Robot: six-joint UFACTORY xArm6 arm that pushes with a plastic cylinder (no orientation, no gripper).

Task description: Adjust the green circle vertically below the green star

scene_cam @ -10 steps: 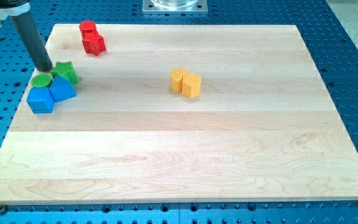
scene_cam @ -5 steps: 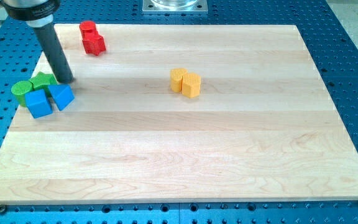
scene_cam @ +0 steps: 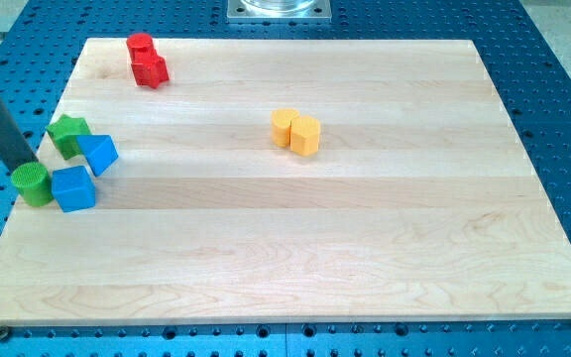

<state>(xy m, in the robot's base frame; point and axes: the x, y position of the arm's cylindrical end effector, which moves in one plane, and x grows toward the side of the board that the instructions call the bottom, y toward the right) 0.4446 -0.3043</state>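
Observation:
The green circle (scene_cam: 33, 183) sits at the wooden board's (scene_cam: 295, 258) left edge. The green star (scene_cam: 68, 133) lies up and to the right of it. My tip (scene_cam: 22, 164) is down low right behind the green circle, to the lower left of the star. A blue cube (scene_cam: 73, 187) touches the circle's right side. A blue triangle (scene_cam: 98, 154) sits just right of the star and above the cube.
Two red blocks (scene_cam: 147, 59) sit together near the board's top left. Two yellow blocks (scene_cam: 296, 131) sit together near the middle. The blue perforated table (scene_cam: 563, 119) surrounds the board.
My tip swung from right of the star around to the left, behind the circle. The green circle and blue cube slid down the view; the star stayed near its place.

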